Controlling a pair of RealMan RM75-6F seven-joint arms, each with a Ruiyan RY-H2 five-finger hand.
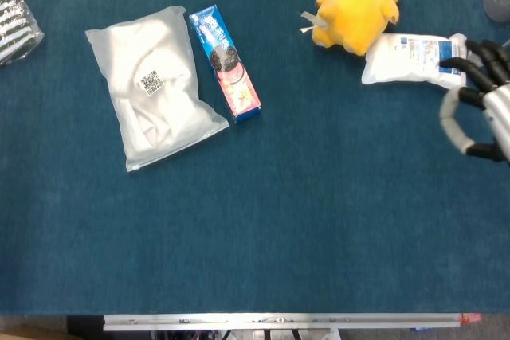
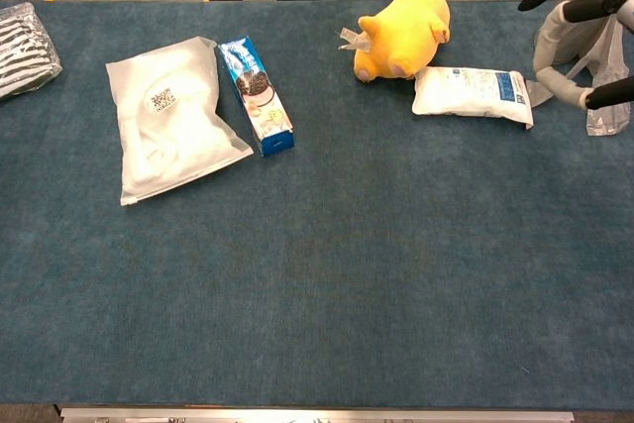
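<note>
Head view: on the blue felt-like table cover lies a soft white pouch with blue print, plump and pillow-shaped, its crimped end toward my right hand. My right hand comes in from the right edge with its pale, black-tipped fingers spread wide and curved, holding nothing; the fingertips hang just beside the pouch's end, and I cannot tell whether they touch it. A fuzzy yellow plush toy rests against the pouch's far corner.

Chest view shows the same hand raised above the cloth, thumb low and fingers arched, in front of a grey roll of thin plastic bags whose loose sheet trails on the table. Well apart to the left lie a frosted plastic bag of folded white fabric with a square code label, and just beside it a long glossy blue cookie box. A crinkled clear packet sits at the far left edge. My left hand does not show in either view.
</note>
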